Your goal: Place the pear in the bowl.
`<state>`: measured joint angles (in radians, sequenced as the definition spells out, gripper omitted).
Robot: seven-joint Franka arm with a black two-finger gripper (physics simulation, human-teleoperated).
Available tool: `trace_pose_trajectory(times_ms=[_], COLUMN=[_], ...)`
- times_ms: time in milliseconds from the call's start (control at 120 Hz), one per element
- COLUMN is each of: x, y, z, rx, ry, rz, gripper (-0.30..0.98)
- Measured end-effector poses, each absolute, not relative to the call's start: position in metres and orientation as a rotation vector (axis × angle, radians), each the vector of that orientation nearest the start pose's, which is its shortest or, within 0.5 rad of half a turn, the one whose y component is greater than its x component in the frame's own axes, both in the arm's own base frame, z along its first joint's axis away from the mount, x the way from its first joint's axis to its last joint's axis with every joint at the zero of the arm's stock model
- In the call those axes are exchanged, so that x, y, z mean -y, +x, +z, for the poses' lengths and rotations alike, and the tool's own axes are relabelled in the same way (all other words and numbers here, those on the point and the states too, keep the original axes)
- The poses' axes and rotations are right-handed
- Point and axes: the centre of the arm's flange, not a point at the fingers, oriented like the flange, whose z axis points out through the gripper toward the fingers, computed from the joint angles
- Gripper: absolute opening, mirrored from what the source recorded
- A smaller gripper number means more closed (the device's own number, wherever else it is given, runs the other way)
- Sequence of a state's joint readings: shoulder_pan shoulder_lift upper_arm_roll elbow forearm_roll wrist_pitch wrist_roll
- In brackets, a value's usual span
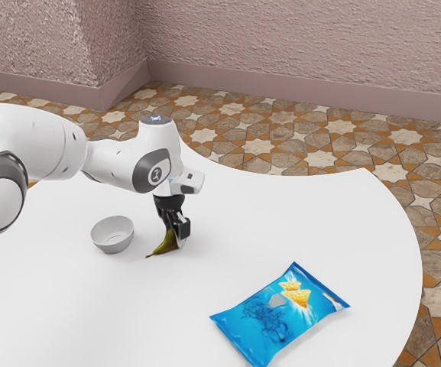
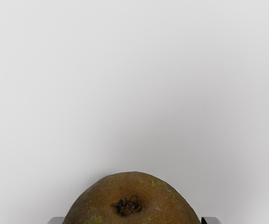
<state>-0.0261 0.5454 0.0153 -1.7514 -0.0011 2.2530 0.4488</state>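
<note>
1 pear, clasped in hand | 1 bowl, upright, near pear | 1 blue bag, lying on table

An indoor room of unclear kind: patterned tile floor, rough pinkish walls.

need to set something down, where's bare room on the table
Bare table lies between gripper, blue bag and the curved edge at the exterior view's right, and between bowl and bag. Crowded: around the pear, beside the bowl.
</note>
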Motion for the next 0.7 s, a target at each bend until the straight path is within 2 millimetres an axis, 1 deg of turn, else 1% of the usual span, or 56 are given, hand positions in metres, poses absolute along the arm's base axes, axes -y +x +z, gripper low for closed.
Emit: trace_pose_trajectory(times_ms=[317,500,533,642,700], x=[0.008,0.009,0.009,0.007,0.002], y=[0.66,0.66,0.66,0.659,0.654], z=[0.258,0.267,0.273,0.3,0.32], rx=[-0.718,-0.718,-0.717,-0.713,-0.702], ry=[-3.058,-3.054,-3.052,-3.038,-3.03], rz=[0.065,0.045,0.033,-0.023,-0.053], gripper=[0.31,0.3,0.3,0.29,0.29])
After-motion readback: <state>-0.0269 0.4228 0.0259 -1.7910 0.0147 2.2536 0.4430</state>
